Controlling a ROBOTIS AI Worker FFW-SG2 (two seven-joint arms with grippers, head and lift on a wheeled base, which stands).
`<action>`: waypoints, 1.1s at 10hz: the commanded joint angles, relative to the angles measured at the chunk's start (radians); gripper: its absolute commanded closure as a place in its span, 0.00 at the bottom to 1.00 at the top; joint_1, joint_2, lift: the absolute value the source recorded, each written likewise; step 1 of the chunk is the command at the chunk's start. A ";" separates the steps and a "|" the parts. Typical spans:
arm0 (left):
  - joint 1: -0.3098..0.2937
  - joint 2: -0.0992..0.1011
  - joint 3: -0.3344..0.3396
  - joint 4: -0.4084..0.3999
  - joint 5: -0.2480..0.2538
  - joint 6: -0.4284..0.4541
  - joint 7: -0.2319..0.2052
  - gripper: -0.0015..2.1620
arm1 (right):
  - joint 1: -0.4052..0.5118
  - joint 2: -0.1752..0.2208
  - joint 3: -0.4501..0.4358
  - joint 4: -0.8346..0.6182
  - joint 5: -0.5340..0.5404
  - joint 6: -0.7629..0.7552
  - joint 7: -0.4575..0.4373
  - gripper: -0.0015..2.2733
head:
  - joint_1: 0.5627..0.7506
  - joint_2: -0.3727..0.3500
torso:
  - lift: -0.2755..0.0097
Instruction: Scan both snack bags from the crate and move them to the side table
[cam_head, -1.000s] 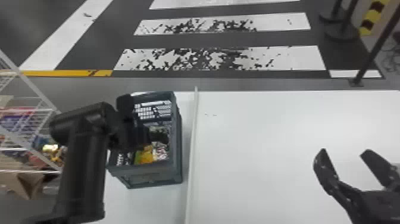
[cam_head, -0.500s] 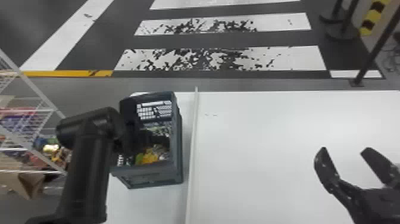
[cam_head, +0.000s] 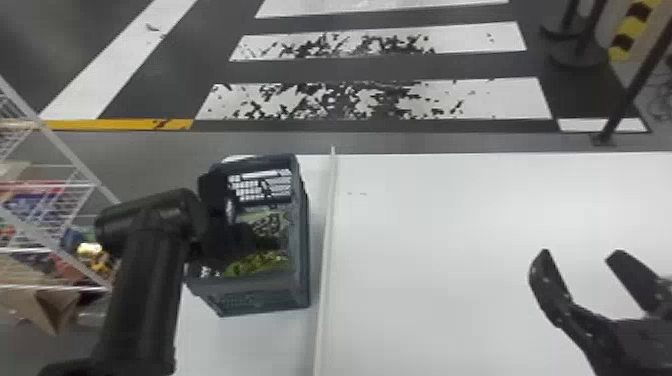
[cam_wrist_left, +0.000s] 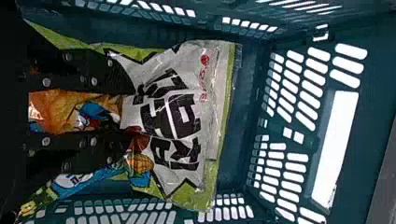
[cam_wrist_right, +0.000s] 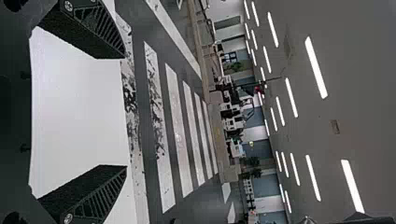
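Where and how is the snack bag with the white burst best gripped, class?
Probably by a crease near the middle of the snack bag, pinched from above: the crate is open-topped but walled around, and the bag's wrinkled film offers folds.

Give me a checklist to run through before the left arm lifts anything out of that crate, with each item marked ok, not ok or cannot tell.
1. Crate standing upright on the white table: ok.
2. Left gripper down inside the crate, at the green-and-white snack bag: ok.
3. Firm hold on that bag: cannot tell.
4. Second bag made out as separate from the first: cannot tell.
5. Green-and-white bag clear of the crate walls: not ok, it lies within them.
6. Right gripper empty and away from the crate: ok.
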 joint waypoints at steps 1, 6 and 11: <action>0.026 0.000 0.002 -0.049 0.005 0.014 0.001 0.83 | 0.000 0.001 0.000 0.001 0.000 0.000 0.000 0.04 | 0.70 0.76 | 0.86; 0.116 -0.017 -0.006 -0.322 0.039 0.090 0.066 0.83 | 0.023 0.001 -0.011 -0.007 0.000 -0.015 0.000 0.04 | 0.70 0.76 | 0.86; 0.162 -0.028 -0.007 -0.466 0.088 0.100 0.119 0.85 | 0.043 0.002 -0.017 -0.021 -0.009 -0.021 0.006 0.04 | 0.70 0.74 | 0.86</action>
